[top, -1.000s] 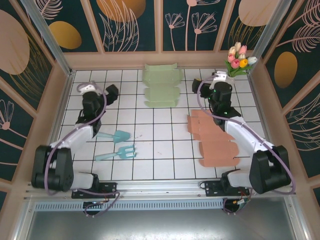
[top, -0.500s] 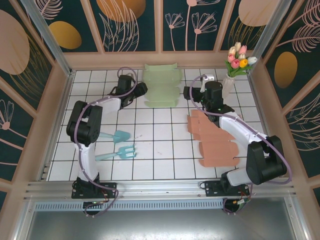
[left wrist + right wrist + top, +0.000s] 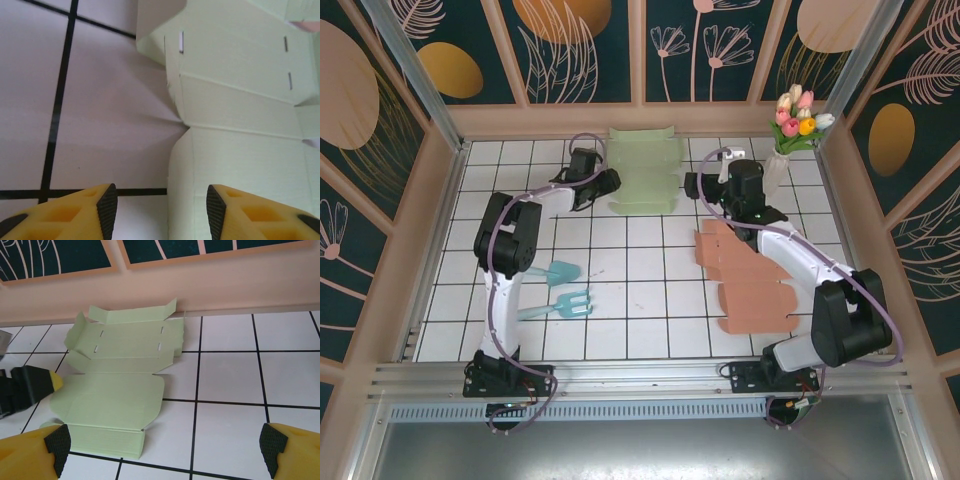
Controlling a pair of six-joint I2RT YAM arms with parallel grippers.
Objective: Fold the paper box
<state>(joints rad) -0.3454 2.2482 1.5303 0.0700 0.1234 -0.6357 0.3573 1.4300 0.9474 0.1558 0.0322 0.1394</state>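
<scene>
– Pale green flat paper box [image 3: 645,170]: where does it lie?
– Far on the white tiled tabletop [image 3: 640,300], unfolded. Left end effector [image 3: 161,207] straddles its edge, open and empty, probably to pinch it; right end effector [image 3: 165,445] is wide open, empty.

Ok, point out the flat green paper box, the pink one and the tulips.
Flat green paper box [image 3: 645,175], top external view, middle panel.
Flat pink paper box [image 3: 750,305], top external view, lower panel.
Tulips [image 3: 798,110], top external view, blooms.
</scene>
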